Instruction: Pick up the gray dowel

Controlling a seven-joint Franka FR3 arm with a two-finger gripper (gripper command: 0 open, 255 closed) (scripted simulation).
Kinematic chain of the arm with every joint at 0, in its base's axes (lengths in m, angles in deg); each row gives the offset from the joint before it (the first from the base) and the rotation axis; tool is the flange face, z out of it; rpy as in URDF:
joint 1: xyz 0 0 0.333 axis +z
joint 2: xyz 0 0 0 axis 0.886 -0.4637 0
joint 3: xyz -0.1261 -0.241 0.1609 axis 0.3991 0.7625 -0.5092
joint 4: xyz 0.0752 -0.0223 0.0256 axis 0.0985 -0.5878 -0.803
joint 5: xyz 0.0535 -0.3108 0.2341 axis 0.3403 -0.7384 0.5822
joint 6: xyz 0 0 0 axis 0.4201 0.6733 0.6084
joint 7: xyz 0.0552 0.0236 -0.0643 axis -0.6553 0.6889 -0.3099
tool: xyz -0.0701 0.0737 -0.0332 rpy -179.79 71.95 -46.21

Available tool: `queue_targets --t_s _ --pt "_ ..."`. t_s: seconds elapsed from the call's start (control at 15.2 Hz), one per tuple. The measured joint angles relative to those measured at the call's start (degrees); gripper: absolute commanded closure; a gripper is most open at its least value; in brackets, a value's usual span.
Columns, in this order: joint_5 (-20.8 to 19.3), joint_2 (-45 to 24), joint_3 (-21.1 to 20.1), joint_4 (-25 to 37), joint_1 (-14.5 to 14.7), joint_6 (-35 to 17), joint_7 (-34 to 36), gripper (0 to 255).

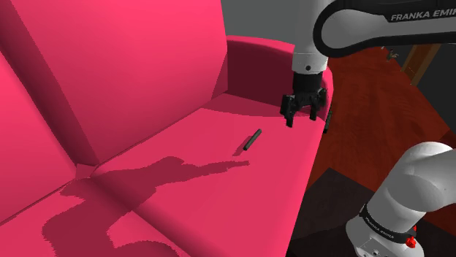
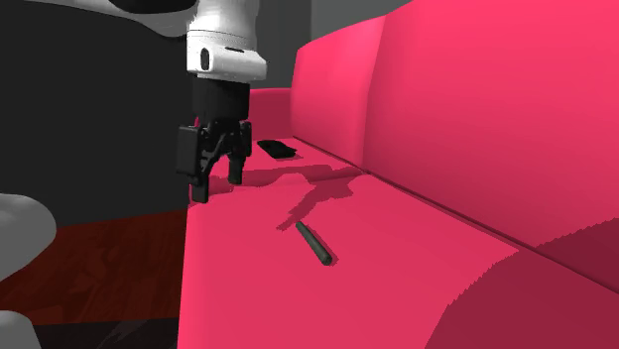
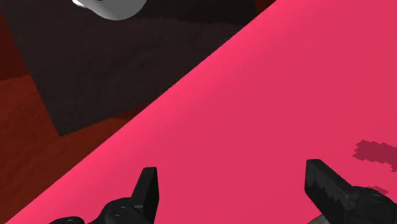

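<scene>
**Gripper open over sofa seat, dowel lying off to one side**

Gripper state: fingers spread wide, nothing between them, nothing held. In the wrist view the two black fingertips stand far apart over bare pink cushion. The gripper points down at the seat of a pink sofa, close to the seat's outer edge. Its fingertips are clear of the fabric as far as the second exterior view shows.

Task object: the dowel, dark grey, a short thin rod. It lies flat on the seat cushion, apart from the gripper and not under it. It sits further along the seat, away from the armrest end. In the second exterior view the dowel lies on the sofa nearer the camera than the gripper, with bare cushion between them.

Writing: the upper arm link reads "FRANKA EMI", cut off at the frame edge. A dark band on the lower link carries lettering too small to read.

Other: a small flat black object rests on the sofa beyond the gripper. The arm's shadow falls across the seat. Past the seat edge, the wrist view shows a dark mat lying on reddish wood floor.
</scene>
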State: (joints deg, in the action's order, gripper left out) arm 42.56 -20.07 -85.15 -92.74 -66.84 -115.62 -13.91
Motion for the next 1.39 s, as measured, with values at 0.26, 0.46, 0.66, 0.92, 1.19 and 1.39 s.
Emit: queue_targets --t_s 0.26,0.46,0.66,0.92,1.19,1.39 --pt "2.7 -5.7 -6.7 1.1 -4.1 -7.1 16.6 0" --pt "3.2 -11.0 -11.9 3.2 -7.6 -12.1 29.3 0" --pt "2.0 -16.7 -16.4 5.9 -11.5 -16.6 42.2 0" --pt "-1.3 -23.8 -21.1 8.8 -15.7 -21.8 56.8 0" --pt "-2.0 -25.5 -22.1 6.9 -16.1 -25.3 59.1 0" --pt "-2.3 -26.3 -22.5 5.4 -16.2 -27.5 59.5 0"
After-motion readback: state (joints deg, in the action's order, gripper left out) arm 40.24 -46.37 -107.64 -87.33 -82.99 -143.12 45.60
